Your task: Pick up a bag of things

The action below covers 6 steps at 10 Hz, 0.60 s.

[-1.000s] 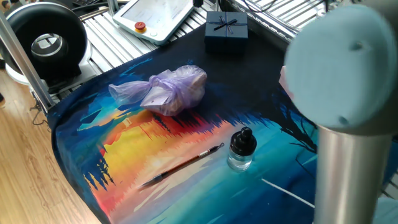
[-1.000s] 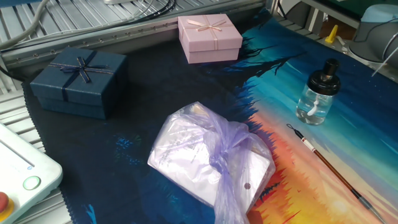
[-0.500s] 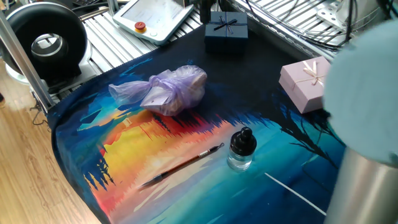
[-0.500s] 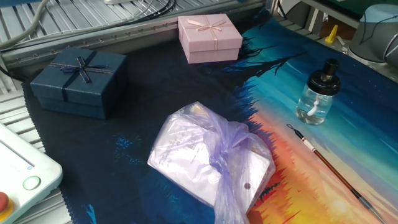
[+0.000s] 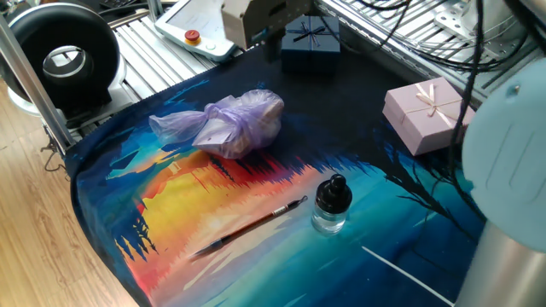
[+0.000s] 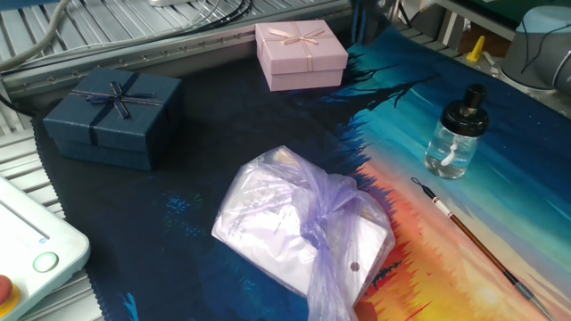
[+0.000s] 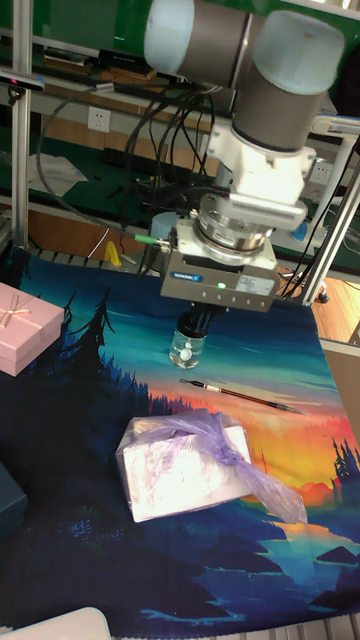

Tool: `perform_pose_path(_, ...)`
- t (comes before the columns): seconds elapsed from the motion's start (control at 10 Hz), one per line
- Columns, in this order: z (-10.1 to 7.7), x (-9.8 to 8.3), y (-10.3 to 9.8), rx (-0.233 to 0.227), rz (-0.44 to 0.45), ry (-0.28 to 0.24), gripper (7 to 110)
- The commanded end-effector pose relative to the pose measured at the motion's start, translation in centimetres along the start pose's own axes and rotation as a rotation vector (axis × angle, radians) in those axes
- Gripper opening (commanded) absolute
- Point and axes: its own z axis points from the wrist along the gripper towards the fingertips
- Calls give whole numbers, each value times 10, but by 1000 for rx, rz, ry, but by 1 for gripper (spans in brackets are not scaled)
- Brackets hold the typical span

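Observation:
The bag of things (image 5: 232, 122) is a lumpy, knotted pale lilac plastic bag that lies on the dark part of the painted cloth, its wrinkly tail trailing to one side. It also shows in the other fixed view as the bag (image 6: 299, 234) and in the tall view as the bag (image 7: 186, 466). My gripper (image 7: 202, 325) hangs high above the cloth, up and behind the bag, well apart from it. Its grey body (image 5: 256, 17) enters at the top edge of one fixed view. The dark fingers show only edge-on, so their gap is hidden. Nothing is in them.
A navy gift box (image 5: 311, 38) and a pink gift box (image 5: 422, 115) stand at the back of the cloth. A glass bottle with a black stopper (image 5: 331, 205) and a paintbrush (image 5: 249, 225) lie on the coloured part. My arm's large joint (image 5: 512, 162) fills the right edge.
My arm has swung away from the camera, uncovering the pink box. The gripper's body has come into view at the top. The bag has not moved.

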Motion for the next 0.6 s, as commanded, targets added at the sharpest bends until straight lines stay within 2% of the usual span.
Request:
perform_pose_path(0.0,-7,-26,7,-12,6,-16,7)
perform_pose_path(0.2,-13,-38,-1,-21,25,-25,7)
perform_pose_path(0.3,-18,-49,-5,-28,26,-48,7)
perform_pose_path(0.4,-29,-58,-4,-63,18,-48,7)
perform_pose_path(0.5,-31,-58,0,-83,30,-43,7)
